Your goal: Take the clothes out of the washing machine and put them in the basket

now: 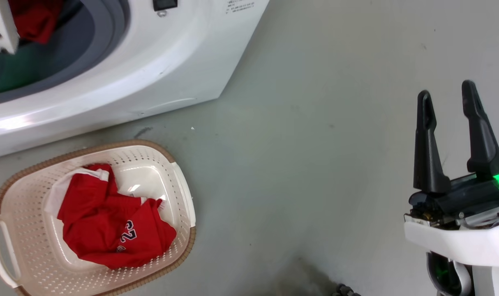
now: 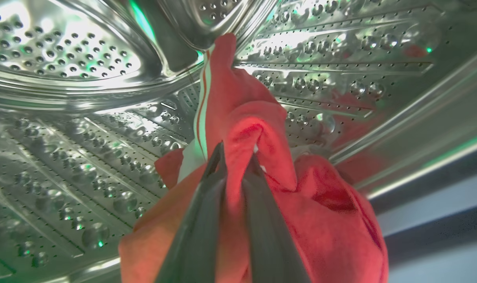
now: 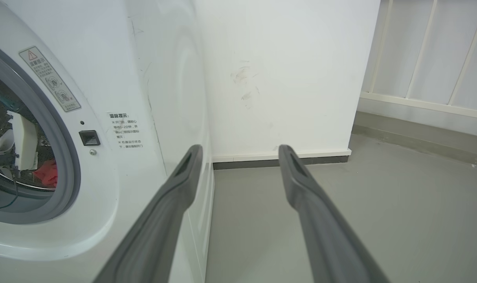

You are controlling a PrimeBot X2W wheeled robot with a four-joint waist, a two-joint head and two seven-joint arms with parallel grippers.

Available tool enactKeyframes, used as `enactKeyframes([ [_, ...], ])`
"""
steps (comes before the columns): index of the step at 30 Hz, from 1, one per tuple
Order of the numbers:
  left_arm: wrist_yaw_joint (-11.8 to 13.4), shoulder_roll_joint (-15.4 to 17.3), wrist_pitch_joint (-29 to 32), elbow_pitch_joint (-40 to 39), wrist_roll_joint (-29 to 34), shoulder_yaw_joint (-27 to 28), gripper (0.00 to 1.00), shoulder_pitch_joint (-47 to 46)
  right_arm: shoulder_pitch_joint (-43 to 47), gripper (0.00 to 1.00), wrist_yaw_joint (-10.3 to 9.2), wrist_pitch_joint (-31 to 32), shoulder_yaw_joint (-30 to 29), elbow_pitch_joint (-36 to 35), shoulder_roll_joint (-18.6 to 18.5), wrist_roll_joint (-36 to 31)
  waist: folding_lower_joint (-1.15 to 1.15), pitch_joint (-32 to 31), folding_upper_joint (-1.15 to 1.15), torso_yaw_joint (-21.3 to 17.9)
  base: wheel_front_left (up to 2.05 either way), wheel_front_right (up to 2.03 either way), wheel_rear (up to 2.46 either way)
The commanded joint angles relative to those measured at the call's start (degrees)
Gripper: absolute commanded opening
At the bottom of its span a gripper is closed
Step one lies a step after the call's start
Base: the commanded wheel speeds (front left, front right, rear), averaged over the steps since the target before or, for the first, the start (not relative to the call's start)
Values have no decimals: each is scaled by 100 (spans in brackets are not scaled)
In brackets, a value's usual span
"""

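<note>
Red garment [image 2: 254, 118]: bunched low in the drum [image 2: 65, 59], with a white-striped edge trailing away along the steel.
Left gripper [image 2: 236, 154]: fingers drawn almost together and pinching a raised fold of that garment between the tips.
Right gripper [image 1: 447, 92]: fingers spread wide, holding nothing, over bare floor [image 1: 315, 164] well apart from the basket [image 1: 183, 193].
Washing machine [image 1: 151, 61]: door opening clear, left arm reaching in.
Basket: on the floor just beside the machine's front, with a numbered garment [image 1: 109, 226] lying across its bottom.
Step in hand: judged to be the withdrawal of the gripped garment from the drum.
Method: draw straight back through the opening. Lift the trailing cloth over the grey rim [image 1: 105, 37] so it does not drag. Keep your pinch firm, since the hold is on one fold only. Release above the basket's middle.
Count: one washing machine, one basket, two grippers, one garment in the basket. Whether the red mass in the drum is one garment or more, you cannot tell.
</note>
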Motion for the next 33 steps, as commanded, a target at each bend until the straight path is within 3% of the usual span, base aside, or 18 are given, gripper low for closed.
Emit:
enactKeyframes([
  [1,31,-57,-174,38,29,3,0,154,89,100,-2,-14,-13,12,1,-29,0,-120,0,59,0,0,0],
  [14,292,-410,-1597,39,-172,77,0,1302,449,100,-2,-14,15,214,2,-340,0,-886,0,304,0,0,0],
  [33,765,-813,-2107,-822,-417,46,0,3314,1341,100,-2,-13,61,701,1,-802,0,-2379,0,709,0,0,0],
])
